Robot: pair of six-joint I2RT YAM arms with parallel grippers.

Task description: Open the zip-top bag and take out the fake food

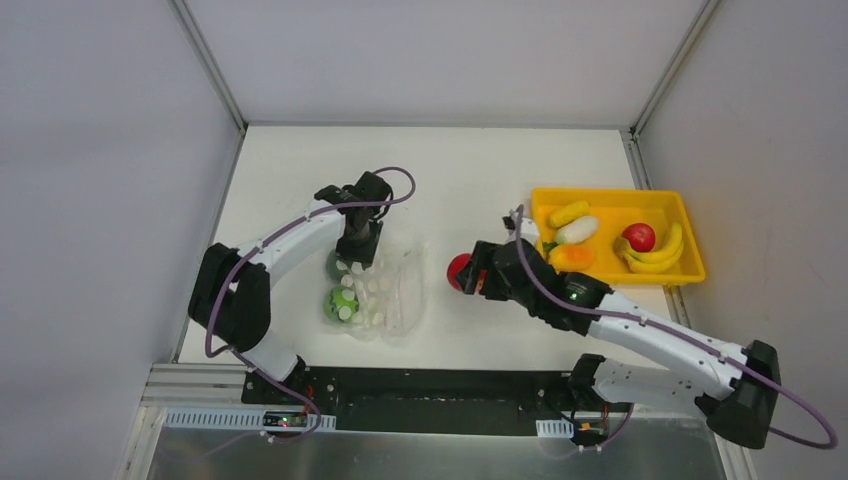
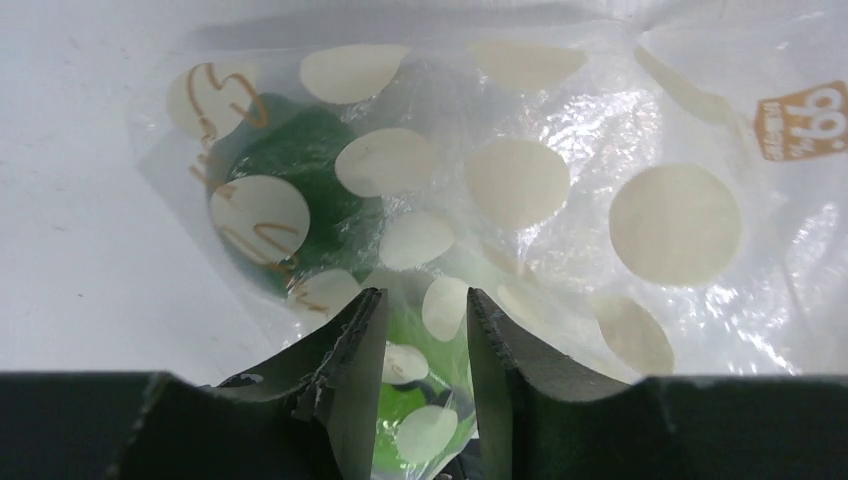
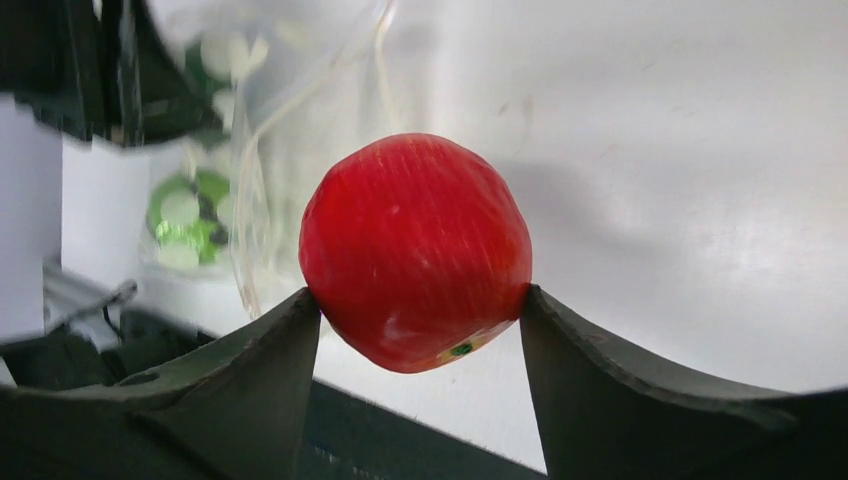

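Observation:
The zip-top bag (image 1: 390, 290), clear with white dots, lies on the table left of centre. It holds a dark green piece (image 1: 335, 265) and a bright green piece (image 1: 341, 303). My left gripper (image 1: 357, 253) points down onto the bag's far left part. In the left wrist view its jaws (image 2: 425, 310) stand narrowly apart with bag plastic (image 2: 560, 180) and the bright green piece (image 2: 420, 400) between them. My right gripper (image 1: 466, 272) is shut on a red apple (image 1: 457, 270), held just right of the bag; the apple (image 3: 415, 250) is in the middle of the right wrist view.
A yellow tray (image 1: 610, 195) stands at the right. It holds a banana (image 1: 655, 255), a red apple (image 1: 638, 237), corn (image 1: 568, 213), a white piece (image 1: 577, 230) and an orange piece (image 1: 570, 257). Walls enclose the table.

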